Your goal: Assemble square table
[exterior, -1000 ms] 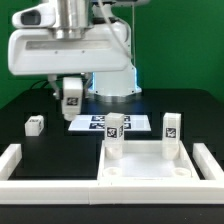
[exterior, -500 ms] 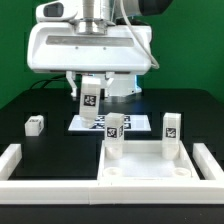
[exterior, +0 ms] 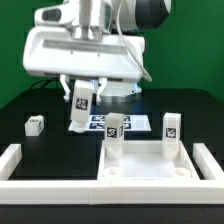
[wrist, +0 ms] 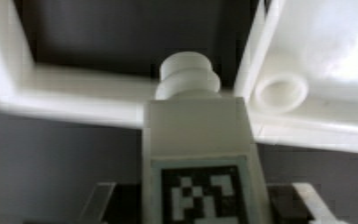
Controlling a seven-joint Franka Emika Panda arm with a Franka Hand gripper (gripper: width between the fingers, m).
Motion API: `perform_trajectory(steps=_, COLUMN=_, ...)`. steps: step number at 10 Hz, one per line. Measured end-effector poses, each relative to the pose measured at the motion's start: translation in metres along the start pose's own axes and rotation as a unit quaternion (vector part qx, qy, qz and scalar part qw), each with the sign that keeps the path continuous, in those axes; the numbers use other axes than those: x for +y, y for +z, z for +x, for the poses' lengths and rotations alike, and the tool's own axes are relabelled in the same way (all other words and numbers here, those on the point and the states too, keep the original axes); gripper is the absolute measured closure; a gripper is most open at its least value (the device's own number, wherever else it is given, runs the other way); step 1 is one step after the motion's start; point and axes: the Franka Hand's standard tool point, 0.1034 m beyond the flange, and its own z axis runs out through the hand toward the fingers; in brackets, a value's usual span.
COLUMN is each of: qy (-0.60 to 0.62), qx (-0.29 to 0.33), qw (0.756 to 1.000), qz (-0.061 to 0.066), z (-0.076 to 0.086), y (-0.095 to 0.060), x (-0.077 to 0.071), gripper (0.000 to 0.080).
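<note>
Your end effector [exterior: 82, 94] is gripping a white table leg [exterior: 78, 112], its fingers closed partway onto the leg's upper, tagged half. The leg is hanging tilted, with its lower end pointing down beside the marker board [exterior: 135, 122], at that board's end on the exterior view's left. I cannot tell whether it is touching the black tabletop [exterior: 190, 110].

In the wrist view you are looking along the leg's tagged face to its threaded peg [wrist: 188, 72]. A round socket [wrist: 279, 92] in a white part is showing just beside that peg.

The square panel [exterior: 145, 168] is lying flat at the front of the tabletop, toward the exterior view's right, just behind the front run of the white border rail [exterior: 60, 192]. A second leg [exterior: 115, 137] is standing upright at the panel's far corner on the exterior view's left. A third leg [exterior: 171, 130] is standing upright at the far corner on the exterior view's right. A fourth leg [exterior: 35, 125] is lying loose on the tabletop toward the exterior view's left, well apart from the panel.
</note>
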Motion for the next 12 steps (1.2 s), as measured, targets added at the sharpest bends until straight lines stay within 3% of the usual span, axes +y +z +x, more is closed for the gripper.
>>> perform_trajectory(steps=2, qy=0.029, qx=0.011, qw=0.999, qz=0.029, z=0.024, y=0.018, x=-0.06, gripper=0.0514)
perform_trajectory(steps=4, qy=0.066, qx=0.015, qw=0.996, qz=0.053, z=0.052, y=0.023, x=-0.115, gripper=0.0514)
perform_trajectory(steps=6, qy=0.045, qx=0.018, qw=0.998, qz=0.043, z=0.051, y=0.025, x=-0.106, gripper=0.0514)
perform_trajectory(steps=9, qy=0.043, qx=0.018, qw=0.998, qz=0.044, z=0.05, y=0.025, x=-0.108, gripper=0.0514)
perform_trajectory(steps=10, qy=0.039, qx=0.041, qw=0.998, qz=0.041, z=0.047, y=0.022, x=-0.12, gripper=0.0514)
perform_trajectory(steps=12, qy=0.032, qx=0.04, qw=0.998, qz=0.039, z=0.046, y=0.035, x=-0.124, gripper=0.0514)
